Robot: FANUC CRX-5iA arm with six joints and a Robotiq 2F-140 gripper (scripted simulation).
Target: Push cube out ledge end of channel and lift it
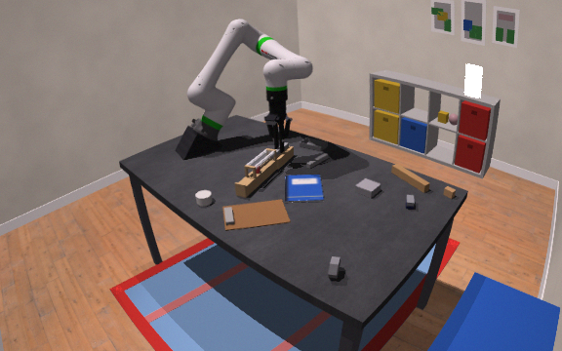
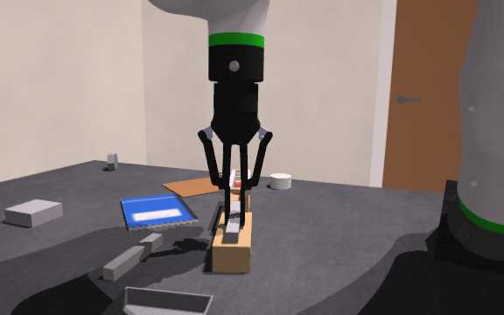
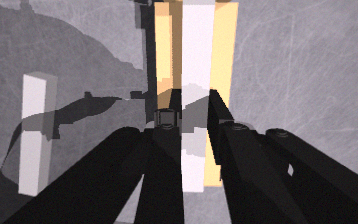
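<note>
Gripper (image 2: 234,209) clamped on grey push stick (image 2: 233,220) lying in the near end of the wooden channel (image 2: 231,254); red cube (image 1: 257,170) sits inside near the far end — likely light, rigid, slick, so grasp flat opposite faces once out.

White rounded arm (image 1: 222,54), green bands at joints, black wedge base (image 1: 185,143). Black wrist section with silver screw, black gripper (image 2: 234,206), thin linkage fingers (image 2: 227,175), grey knuckle pins.
</note>
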